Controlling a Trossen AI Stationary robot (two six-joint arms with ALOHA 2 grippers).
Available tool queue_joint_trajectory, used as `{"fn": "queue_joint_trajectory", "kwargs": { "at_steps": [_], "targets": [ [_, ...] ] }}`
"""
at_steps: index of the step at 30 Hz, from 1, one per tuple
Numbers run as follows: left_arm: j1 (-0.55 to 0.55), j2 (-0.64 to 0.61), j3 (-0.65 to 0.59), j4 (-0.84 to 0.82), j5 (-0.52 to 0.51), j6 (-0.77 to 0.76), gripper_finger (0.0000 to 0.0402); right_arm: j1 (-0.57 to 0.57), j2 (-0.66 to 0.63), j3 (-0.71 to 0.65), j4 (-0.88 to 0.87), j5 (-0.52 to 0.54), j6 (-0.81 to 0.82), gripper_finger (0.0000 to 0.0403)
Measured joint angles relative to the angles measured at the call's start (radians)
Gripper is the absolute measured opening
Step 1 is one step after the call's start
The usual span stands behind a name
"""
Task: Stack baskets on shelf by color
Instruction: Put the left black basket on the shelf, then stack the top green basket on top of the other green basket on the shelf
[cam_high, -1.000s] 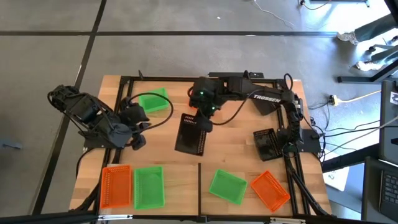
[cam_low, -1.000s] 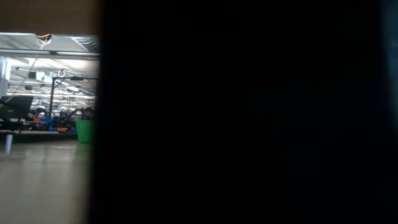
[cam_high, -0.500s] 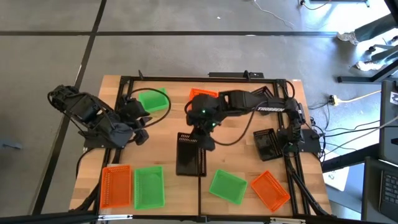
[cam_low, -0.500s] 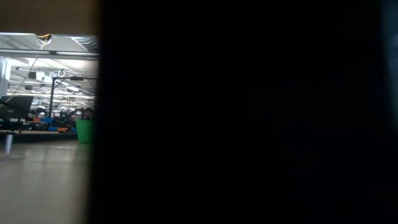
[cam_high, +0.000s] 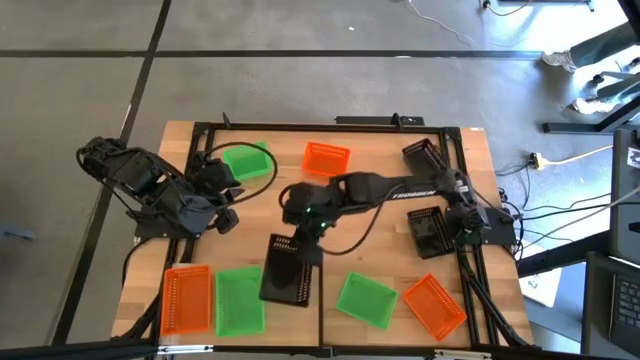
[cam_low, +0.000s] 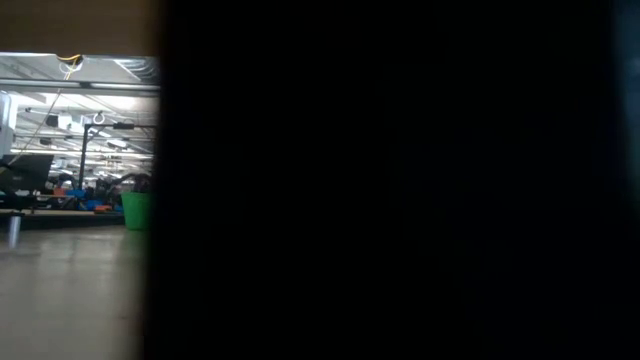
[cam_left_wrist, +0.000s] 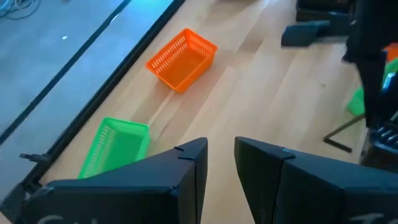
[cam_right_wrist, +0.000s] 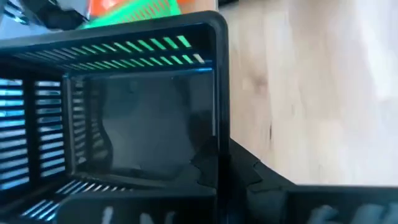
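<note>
My right gripper (cam_high: 301, 240) reaches to the table's middle and is shut on a black basket (cam_high: 289, 275), which is over the pale shelf (cam_high: 295, 325) just left of its dark divider (cam_high: 320, 310). On the shelf lie an orange basket (cam_high: 187, 298) and a green basket (cam_high: 240, 300) to the left. A green basket (cam_high: 365, 298) and an orange basket (cam_high: 433, 305) lie to the right. My left gripper (cam_high: 225, 215) waits open at the left, touching nothing. The low view is almost wholly blocked by something dark. My right gripper holds the black basket by a side wall (cam_right_wrist: 217, 124), pinched with one finger (cam_right_wrist: 208, 165) inside and the other outside. It comes slanting down from the far side onto the basket's far end (cam_high: 290, 245). Whether the basket's near end touches the shelf, I cannot tell.
Near the far edge stand a green basket (cam_high: 247, 160), an orange basket (cam_high: 325, 157) and a black basket (cam_high: 422, 152). Another black basket (cam_high: 430, 230) sits by the right arm's base. A black metal frame (cam_high: 300, 127) borders the table.
My right gripper has carried the black basket from the table's middle toward the near edge and a little to the left, over the shelf beside the divider, turning it on the way. The orange and black baskets at the far edge have come into sight behind the arm.
</note>
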Motion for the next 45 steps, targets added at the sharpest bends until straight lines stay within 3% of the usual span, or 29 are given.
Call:
{"fn": "queue_joint_trajectory", "kwargs": {
  "at_steps": [23, 45],
  "targets": [
    [-0.006, 0.000, 0.000, 0.000, 0.002, 0.032, 0.0073, 0.085, 0.070, -0.002, -0.078, 0.042, 0.006, 0.0002],
    [-0.006, 0.000, 0.000, 0.000, 0.018, 0.030, 0.0073, 0.097, 0.069, -0.002, -0.073, 0.036, -0.055, 0.0093]
  ]
}}
